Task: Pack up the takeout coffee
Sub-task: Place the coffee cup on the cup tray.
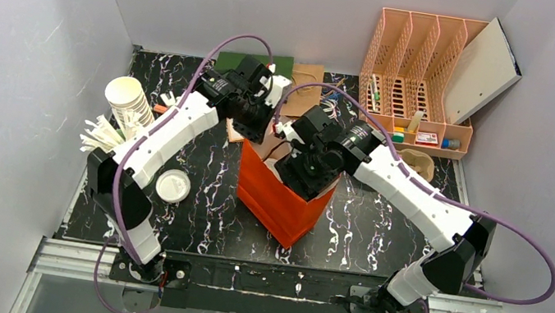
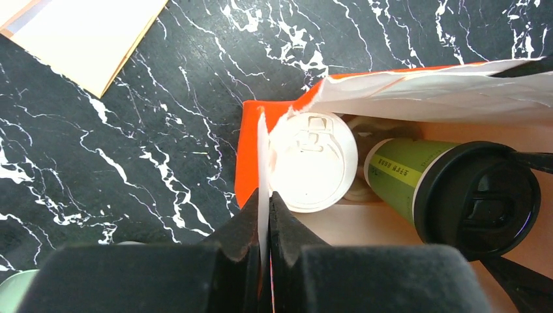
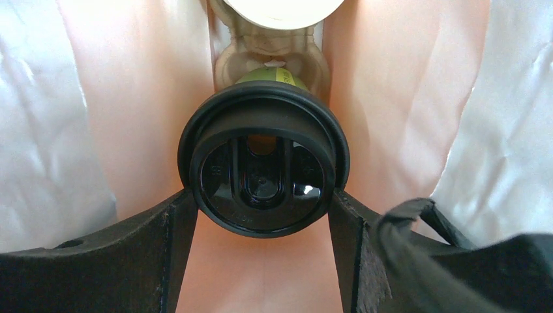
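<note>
The takeout coffee, a green cup with a black lid, hangs inside the orange bag. My right gripper is shut on it, one finger pressed against each side of the lid. In the left wrist view the same takeout coffee lies beside a white-lidded cup seated in a pulp carrier at the bag's bottom. My left gripper is shut on the bag's upper edge, pinching the thin wall between its pads. In the top view both grippers are at the bag's mouth, the left gripper at its far corner and the right gripper reaching in.
A stack of white paper cups and loose white sticks stand at the left. A white lid lies on the black marble table. A pink file organiser fills the back right, with a pulp carrier in front of it. Brown paper lies behind the bag.
</note>
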Action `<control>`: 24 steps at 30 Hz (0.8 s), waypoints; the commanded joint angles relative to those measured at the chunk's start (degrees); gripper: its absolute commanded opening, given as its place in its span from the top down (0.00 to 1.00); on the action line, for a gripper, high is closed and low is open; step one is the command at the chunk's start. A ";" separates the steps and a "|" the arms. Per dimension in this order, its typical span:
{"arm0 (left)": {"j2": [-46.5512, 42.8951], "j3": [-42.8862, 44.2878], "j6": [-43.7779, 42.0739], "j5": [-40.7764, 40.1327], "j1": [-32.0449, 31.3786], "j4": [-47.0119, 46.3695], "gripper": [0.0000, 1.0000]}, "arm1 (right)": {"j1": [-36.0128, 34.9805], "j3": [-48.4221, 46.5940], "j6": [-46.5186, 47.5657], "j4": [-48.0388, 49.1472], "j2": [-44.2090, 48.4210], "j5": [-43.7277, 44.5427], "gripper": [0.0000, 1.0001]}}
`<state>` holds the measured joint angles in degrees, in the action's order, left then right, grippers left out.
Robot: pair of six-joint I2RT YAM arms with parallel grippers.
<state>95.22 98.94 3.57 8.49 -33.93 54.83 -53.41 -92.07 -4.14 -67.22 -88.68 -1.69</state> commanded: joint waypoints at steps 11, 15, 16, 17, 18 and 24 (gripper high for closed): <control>-13.02 -9.30 0.84 -5.48 -4.46 -12.82 1.00 | -1.23 -0.41 0.81 3.36 0.79 0.15 0.70; -19.17 -16.83 0.56 -7.47 -5.39 -19.95 1.00 | -1.34 1.74 1.33 6.91 2.28 1.42 0.72; -20.15 -17.60 0.63 -7.67 -5.58 -20.78 1.00 | -1.35 1.84 1.33 7.04 2.56 1.38 0.72; -20.88 -18.15 0.64 -9.19 -5.69 -21.40 1.00 | -1.28 1.75 1.26 6.64 2.65 1.40 0.72; -21.55 -18.58 0.65 -10.04 -5.77 -21.98 1.00 | -1.32 1.83 1.24 6.06 2.83 1.39 0.72; -23.94 -19.93 1.83 -11.08 -6.80 -23.12 1.00 | -1.60 2.29 1.11 3.80 4.88 4.00 0.69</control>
<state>74.04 80.05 4.21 -0.95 -39.62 35.70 -54.52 -90.08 -3.57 -62.89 -87.00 0.47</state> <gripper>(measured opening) 0.008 0.771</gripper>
